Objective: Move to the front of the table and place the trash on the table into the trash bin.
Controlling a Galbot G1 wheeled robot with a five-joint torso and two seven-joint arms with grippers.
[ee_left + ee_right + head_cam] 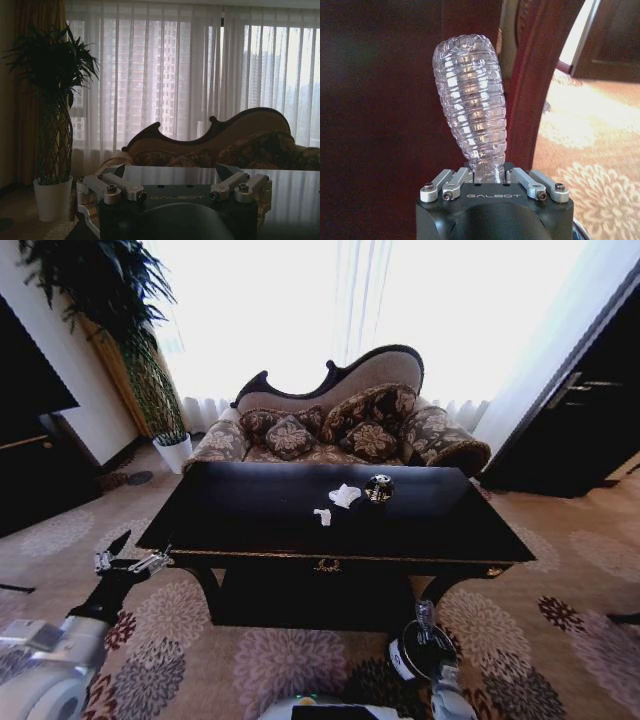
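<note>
Right gripper (487,175) clamped on a clear ribbed crumpled plastic bottle (471,105), low above the small dark cylindrical trash bin (415,658). Left gripper (170,181) spread wide, empty, beside the glossy black gold-trimmed table (250,515). On the tabletop: crumpled white tissue (345,495), smaller paper scrap (323,516), shiny dark can (379,487).

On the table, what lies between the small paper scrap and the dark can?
The crumpled tissue lies between the scrap and the can on the table, seen in the head view.
</note>
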